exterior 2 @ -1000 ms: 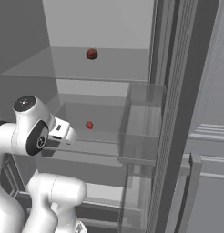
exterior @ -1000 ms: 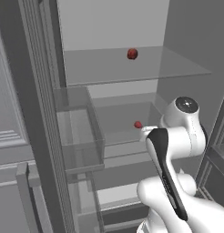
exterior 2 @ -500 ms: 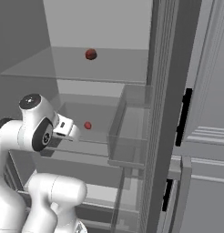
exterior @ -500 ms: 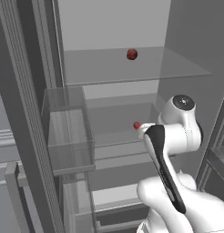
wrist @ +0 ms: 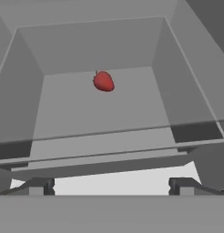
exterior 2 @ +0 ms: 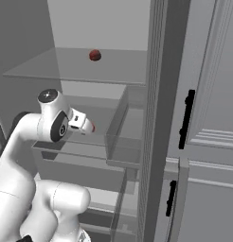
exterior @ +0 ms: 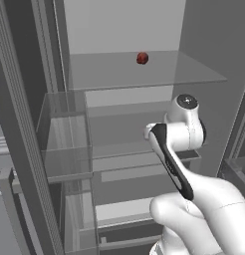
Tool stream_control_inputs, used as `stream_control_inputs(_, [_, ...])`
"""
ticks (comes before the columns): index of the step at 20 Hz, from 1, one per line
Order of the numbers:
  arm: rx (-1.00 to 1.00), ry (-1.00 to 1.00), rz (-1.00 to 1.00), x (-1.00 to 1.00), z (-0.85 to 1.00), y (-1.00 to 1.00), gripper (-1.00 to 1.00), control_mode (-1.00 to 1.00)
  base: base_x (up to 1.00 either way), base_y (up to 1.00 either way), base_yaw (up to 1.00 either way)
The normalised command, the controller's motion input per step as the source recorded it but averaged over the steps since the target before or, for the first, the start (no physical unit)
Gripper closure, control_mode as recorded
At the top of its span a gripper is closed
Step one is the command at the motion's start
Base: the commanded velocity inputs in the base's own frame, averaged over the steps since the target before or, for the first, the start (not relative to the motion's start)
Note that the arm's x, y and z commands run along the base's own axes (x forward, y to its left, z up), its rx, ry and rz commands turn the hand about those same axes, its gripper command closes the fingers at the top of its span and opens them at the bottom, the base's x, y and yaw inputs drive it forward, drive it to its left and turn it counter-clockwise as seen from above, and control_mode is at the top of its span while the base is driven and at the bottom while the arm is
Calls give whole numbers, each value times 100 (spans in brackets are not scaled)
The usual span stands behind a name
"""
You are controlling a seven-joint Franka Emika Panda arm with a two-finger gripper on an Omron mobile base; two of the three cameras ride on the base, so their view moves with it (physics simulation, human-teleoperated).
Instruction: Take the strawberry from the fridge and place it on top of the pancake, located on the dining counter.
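Observation:
The fridge point(exterior: 209, 35) stands open, its glass shelves in view. A bright red strawberry point(wrist: 104, 81) lies on the middle glass shelf point(wrist: 100, 118), toward the front. My gripper point(wrist: 111, 186) is open, its fingertips point(wrist: 41, 185) wide apart, in front of the shelf's edge and well short of the fruit. From the right base view the gripper point(exterior 2: 85, 124) points into the fridge point(exterior 2: 23, 42) with the strawberry point(exterior 2: 92, 126) just past it. In the left base view my arm hides the strawberry. The pancake and the dining counter are out of view.
A dark red round item point(exterior: 142, 58) point(exterior 2: 94, 55) sits on the upper glass shelf. A clear door bin point(exterior: 64, 134) point(exterior 2: 128, 127) juts out beside the shelves. Light grey cabinets with black handles point(exterior 2: 187, 118) stand to the right.
In both base views the fridge door has swung further open. My arm now covers the middle-shelf strawberry in the left base view.

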Motion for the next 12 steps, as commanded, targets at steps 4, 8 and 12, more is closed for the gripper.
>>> stream_control_inputs(4, [0,-2,0,38,-10,0,-100,-100,0,0,0])
stream_control_inputs(8, [0,0,0,27,-35,0,-100,-100,0,0,0])
stream_control_inputs(12, [0,0,0,30,-53,0,-100,-100,0,0,0])
